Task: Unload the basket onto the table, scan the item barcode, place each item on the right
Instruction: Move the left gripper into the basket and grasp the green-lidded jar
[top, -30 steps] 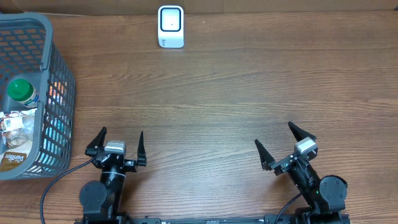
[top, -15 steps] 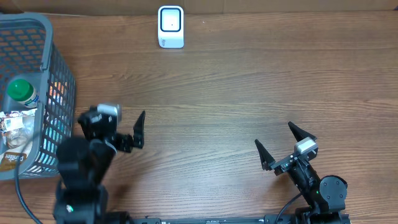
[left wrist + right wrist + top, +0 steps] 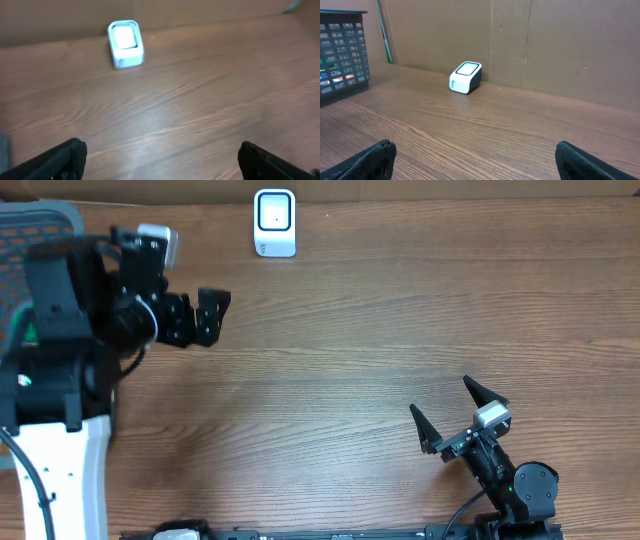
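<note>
The white barcode scanner [image 3: 275, 222] stands at the table's far edge; it also shows in the left wrist view [image 3: 125, 43] and in the right wrist view [image 3: 466, 77]. My left gripper [image 3: 175, 285] hangs open and empty, raised high beside the grey mesh basket [image 3: 40, 215], with only bare wood between its fingertips [image 3: 65, 160]. The left arm hides most of the basket, and the item in it cannot be made out from above. Coloured goods show through the mesh of the basket [image 3: 342, 50]. My right gripper [image 3: 452, 412] rests open and empty near the front edge.
A cardboard wall [image 3: 545, 35] runs behind the scanner. The basket takes up the far left of the table. Brown wooden tabletop [image 3: 380, 330] lies between the scanner and the right gripper.
My left arm has lifted from the front edge and swung up and away, now looming over the basket and hiding it. Its gripper stays open. The right arm has not moved.
</note>
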Robot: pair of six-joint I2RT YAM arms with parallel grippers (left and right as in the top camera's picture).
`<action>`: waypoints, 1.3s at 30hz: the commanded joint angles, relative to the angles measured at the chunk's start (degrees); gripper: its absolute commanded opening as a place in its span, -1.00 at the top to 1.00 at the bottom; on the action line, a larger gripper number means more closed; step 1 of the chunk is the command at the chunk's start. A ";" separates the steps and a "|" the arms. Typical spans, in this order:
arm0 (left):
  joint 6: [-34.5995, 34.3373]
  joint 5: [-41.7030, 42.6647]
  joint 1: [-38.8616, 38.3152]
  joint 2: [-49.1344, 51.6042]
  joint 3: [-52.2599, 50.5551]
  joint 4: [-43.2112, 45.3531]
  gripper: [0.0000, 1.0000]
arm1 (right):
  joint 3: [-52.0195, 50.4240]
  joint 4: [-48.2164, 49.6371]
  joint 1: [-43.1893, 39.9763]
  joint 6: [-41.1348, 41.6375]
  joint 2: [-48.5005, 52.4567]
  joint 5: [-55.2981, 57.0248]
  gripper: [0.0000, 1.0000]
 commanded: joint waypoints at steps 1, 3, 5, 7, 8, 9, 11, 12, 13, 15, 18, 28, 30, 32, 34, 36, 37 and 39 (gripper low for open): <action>-0.79 8.07 -0.35 1.46 5.86 -1.97 -0.99 | -0.61 0.09 0.33 0.17 -0.68 -0.04 -0.99; -0.98 8.76 -0.35 1.40 5.86 -1.92 -0.99 | -0.61 0.09 0.33 0.17 -0.68 -0.04 -1.00; -0.98 9.90 -0.35 1.46 5.86 -2.21 -0.99 | -0.61 0.09 0.33 0.17 -0.68 -0.04 -1.00; -0.98 10.03 -0.35 1.46 5.86 -2.60 -0.99 | -0.61 0.09 0.33 0.17 -0.68 -0.04 -1.00; -0.94 10.01 -0.35 1.46 5.86 -2.75 -0.99 | -0.61 0.09 0.33 0.17 -0.68 -0.04 -1.00; -0.94 9.60 -0.28 1.46 5.86 -2.62 -0.99 | -0.61 0.09 0.33 0.17 -0.68 -0.04 -1.00; -1.95 8.00 -0.28 1.62 5.88 -1.11 -0.99 | -0.61 0.09 0.33 0.17 -0.68 -0.04 -1.00; -4.00 5.49 -0.26 1.75 6.05 -0.39 -1.00 | -0.61 0.07 0.33 0.17 -0.68 -0.04 -1.00; -6.21 2.45 -0.26 1.92 6.34 0.09 -0.99 | -0.61 0.09 0.33 0.17 -0.68 -0.04 -1.00; -9.09 -5.40 -0.26 2.95 8.04 0.50 -0.99 | -0.61 0.09 0.33 0.17 -0.68 -0.04 -1.00; -10.86 -13.73 -0.26 5.53 12.44 -0.55 -1.00 | -0.61 0.09 0.33 0.17 -0.68 -0.04 -1.00; -17.70 -30.38 10.36 21.03 38.99 -12.74 -1.00 | -0.61 0.09 0.33 0.17 -0.68 -0.04 -1.00; -20.22 -30.49 13.86 21.90 39.04 -12.20 -0.99 | -0.61 0.09 0.33 0.17 -0.68 -0.04 -1.00; -21.92 -30.45 17.00 22.73 39.04 -12.13 -1.00 | -0.61 0.07 0.33 0.17 -0.68 -0.04 -1.00; -22.49 -30.47 19.98 23.91 38.97 -12.66 -1.00 | -0.61 0.09 0.33 0.17 -0.68 -0.04 -1.00; -22.51 -30.62 22.08 25.22 38.75 -13.90 -1.00 | -0.61 0.09 0.33 0.17 -0.68 -0.04 -1.00; -22.77 -30.82 22.91 25.83 38.45 -14.67 -0.99 | -0.61 0.09 0.33 0.17 -0.68 -0.04 -1.00; -24.24 -30.99 24.55 27.23 37.48 -16.04 -1.00 | -0.61 0.09 0.33 0.17 -0.68 -0.04 -0.99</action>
